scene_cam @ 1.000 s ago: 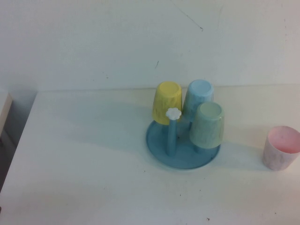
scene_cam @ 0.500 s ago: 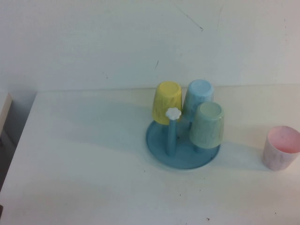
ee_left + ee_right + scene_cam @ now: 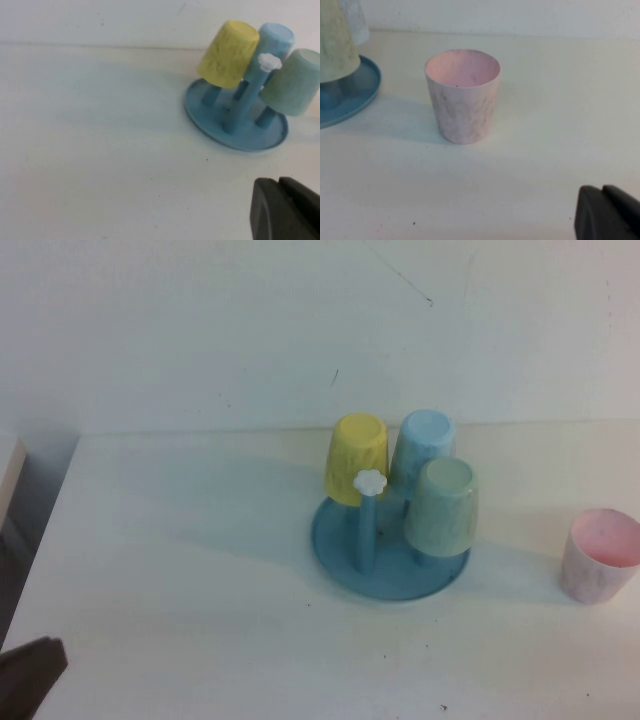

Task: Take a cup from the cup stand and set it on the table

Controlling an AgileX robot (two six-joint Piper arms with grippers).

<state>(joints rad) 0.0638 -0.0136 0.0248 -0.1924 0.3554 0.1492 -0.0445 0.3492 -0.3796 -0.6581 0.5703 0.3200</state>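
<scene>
On the broad white tabletop (image 3: 180, 570) stands the round blue plastic cup stand (image 3: 388, 558) with 4 upright pegs. 3 pegs carry upside-down tumblers: the pale yellow plastic cup (image 3: 357, 458), a light blue cup (image 3: 424, 440) and a pale green cup (image 3: 443, 504). The 4th peg is bare, with a white flower knob (image 3: 370, 481). A pink cup (image 3: 599, 555) stands upright, apart from the stand on the right. The left pincer (image 3: 287, 210) is closed and empty, high above the table at the near left, well apart from the yellow cup. The right pincer (image 3: 607, 212) is closed and empty too, near the pink cup.
</scene>
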